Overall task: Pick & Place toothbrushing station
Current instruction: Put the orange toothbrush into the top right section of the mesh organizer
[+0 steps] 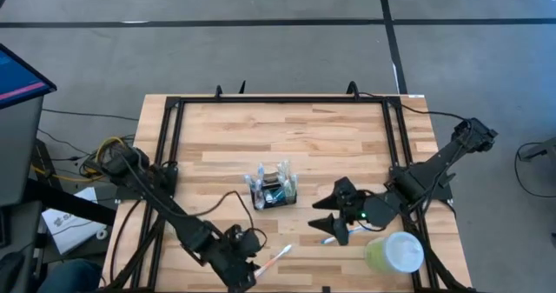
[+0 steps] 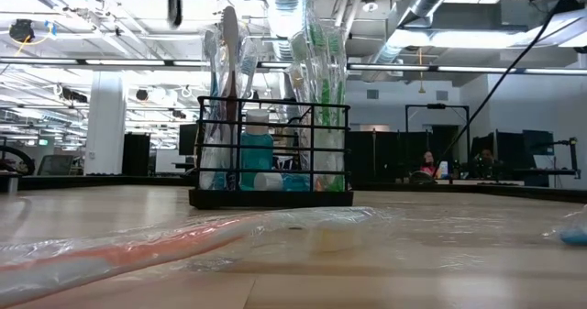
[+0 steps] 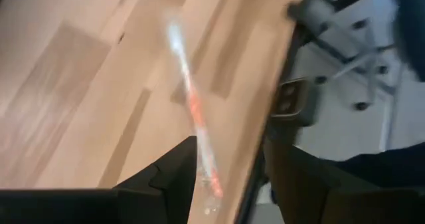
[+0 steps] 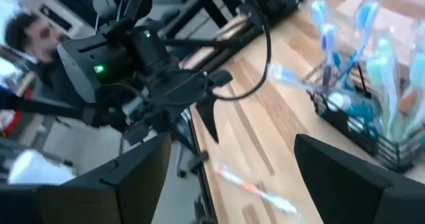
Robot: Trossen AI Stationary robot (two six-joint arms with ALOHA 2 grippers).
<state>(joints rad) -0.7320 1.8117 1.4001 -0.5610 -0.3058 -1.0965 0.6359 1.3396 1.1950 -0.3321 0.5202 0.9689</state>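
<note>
The toothbrushing station [image 1: 274, 189], a black wire holder full of wrapped toothbrushes, stands upright on its base at mid-table [image 2: 271, 153]. A wrapped orange-and-white toothbrush [image 1: 276, 258] lies flat near the table's front edge. My left gripper [image 1: 250, 263] is well above that brush's near end. It is open. My right gripper [image 1: 323, 213] hovers open to the right of the station, nothing between its fingers [image 4: 232, 157]. My left gripper slants down from the table's near-left, its fingers [image 3: 174, 177] above the toothbrush's near end [image 3: 211, 184], roughly along the brush. The brush lies flat on the table. Whether a finger touches it, I cannot tell.
A pale green cup with a white lid [image 1: 395, 252] stands at the near right corner. A blue toothbrush [image 1: 328, 238] lies on the table below my right gripper. A black frame [image 1: 282, 100] borders the tabletop. Bare wood lies behind the station.
</note>
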